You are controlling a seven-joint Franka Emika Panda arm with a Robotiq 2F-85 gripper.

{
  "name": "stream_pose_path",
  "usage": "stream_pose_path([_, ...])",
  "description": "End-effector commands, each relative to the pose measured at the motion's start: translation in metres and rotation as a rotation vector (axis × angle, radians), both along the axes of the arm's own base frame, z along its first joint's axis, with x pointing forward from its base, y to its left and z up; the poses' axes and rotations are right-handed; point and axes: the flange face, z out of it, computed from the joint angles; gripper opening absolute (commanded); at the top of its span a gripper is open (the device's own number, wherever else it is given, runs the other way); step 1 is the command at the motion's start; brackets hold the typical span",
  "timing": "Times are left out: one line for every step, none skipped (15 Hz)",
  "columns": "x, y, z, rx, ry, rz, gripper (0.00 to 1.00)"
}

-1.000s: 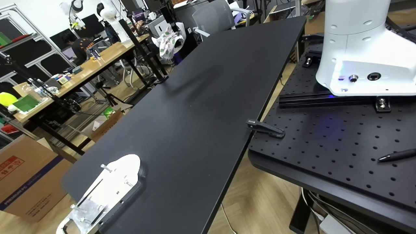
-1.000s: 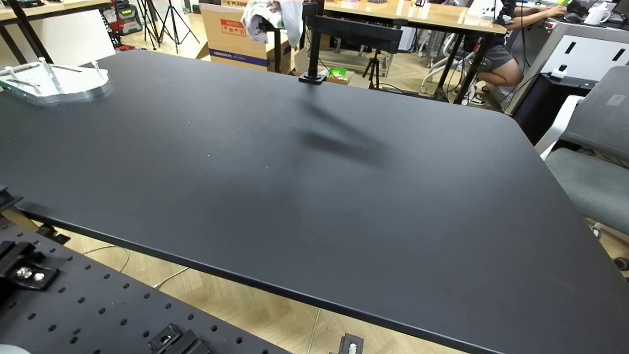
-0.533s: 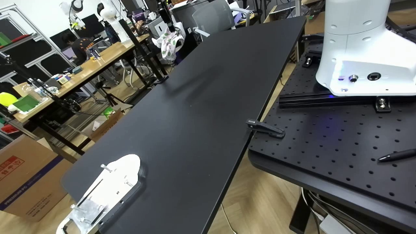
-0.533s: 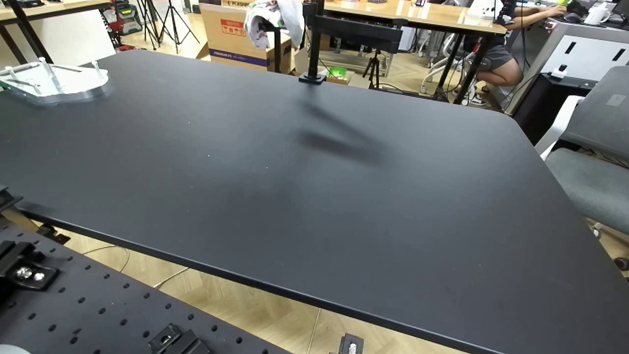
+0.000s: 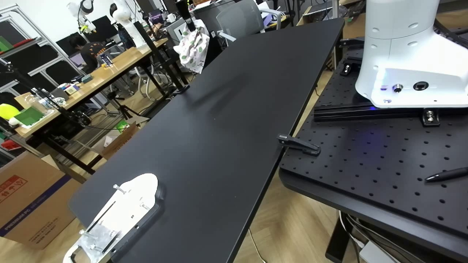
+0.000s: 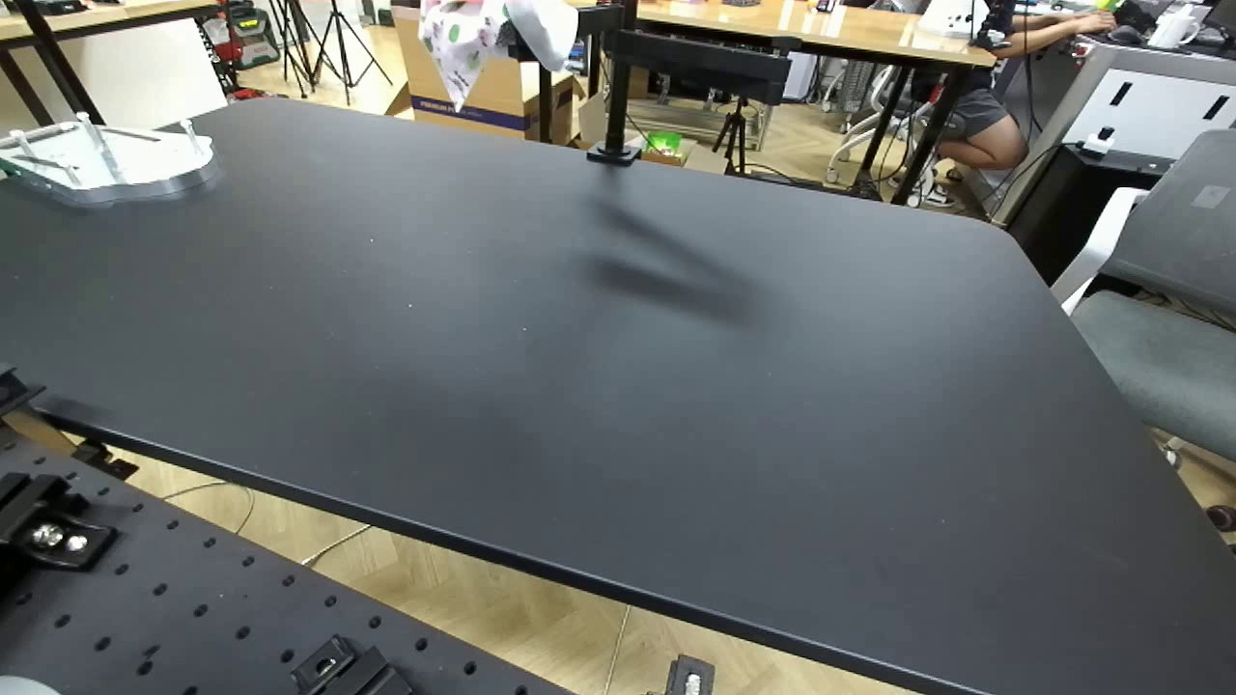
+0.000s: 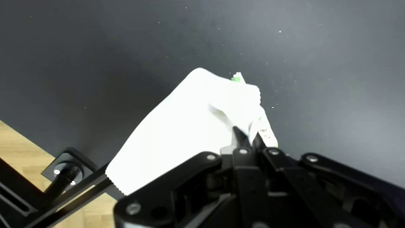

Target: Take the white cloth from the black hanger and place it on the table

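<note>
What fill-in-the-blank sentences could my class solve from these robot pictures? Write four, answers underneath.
In the wrist view, the hand is shut on the white cloth, not ____.
In an exterior view, the pen on the perforated board is coloured ____.
One cardboard box is printed PREMIUM ____.
The grey office chair has an armrest coloured ____.
Missing words: open; black; PC; white.

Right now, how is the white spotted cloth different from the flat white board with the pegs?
The white spotted cloth hangs in the air, pinched by the black gripper; the flat white board rests on the black table. The cloth looks soft and droopy, while the board looks stiff. The cloth has coloured spots; the board has pale pegs sticking up. Both are mostly white.
</note>
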Motion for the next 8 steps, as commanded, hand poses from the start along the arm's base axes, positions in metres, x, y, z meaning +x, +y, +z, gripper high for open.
stream_pose_path([-0.034,0.016,0.018,0.027,0.026,0.075,0.01])
stream_pose_path([-0.040,0.021,0.017,0.033,0.038,0.092,0.01])
stream_pose_path([-0.045,0.025,0.014,0.031,0.046,0.101,0.01])
stream_pose_path([-0.051,0.029,0.009,0.035,0.063,0.113,0.01])
stream_pose_path([-0.055,0.033,0.001,0.038,0.080,0.120,0.01])
stream_pose_path([-0.059,0.036,-0.006,0.041,0.094,0.128,0.01])
stream_pose_path([-0.062,0.038,-0.015,0.040,0.114,0.135,0.01])
stream_pose_path([-0.065,0.040,-0.024,0.038,0.132,0.140,0.01])
